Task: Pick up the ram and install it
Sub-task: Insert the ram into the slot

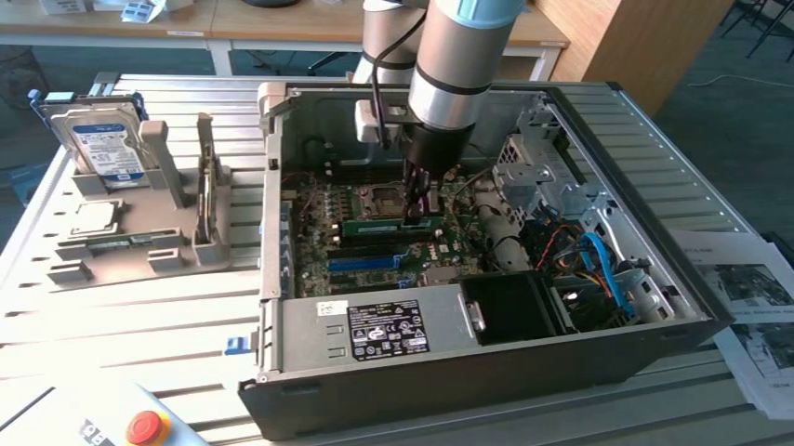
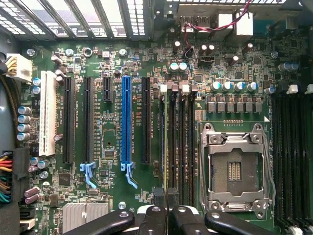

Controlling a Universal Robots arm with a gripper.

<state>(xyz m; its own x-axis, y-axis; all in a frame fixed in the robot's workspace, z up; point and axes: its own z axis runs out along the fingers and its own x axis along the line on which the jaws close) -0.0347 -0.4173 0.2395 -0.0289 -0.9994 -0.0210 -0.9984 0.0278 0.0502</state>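
The arm (image 1: 447, 65) comes straight down from the upper centre of the exterior view into the open computer case (image 1: 372, 390), its wrist upright and its dark fingers (image 1: 417, 197) pointing down at the motherboard (image 1: 316, 251). The fingers are almost fully closed, pinching the ram (image 1: 372, 226) by its thin upper edge. The ram is a green stick standing on its long edge, lying across the middle of the board just in front of the processor socket (image 1: 378, 197) and behind the blue slot (image 1: 366, 263). Whether it is fully seated I cannot tell.

The wrist view looks down along the fingers (image 2: 152, 220) and shows the ram (image 2: 167, 147) edge-on as a pale strip. It sits among the black memory slots, between the empty processor socket (image 2: 234, 169) and the blue slot (image 2: 126, 122) (the two finger bodies nearly meet over it).

The exterior view adds the surroundings: a hard drive (image 1: 106, 144) in a grey holder at the upper left, the slatted table (image 1: 125, 307), and a red button (image 1: 147, 427) at the lower left.
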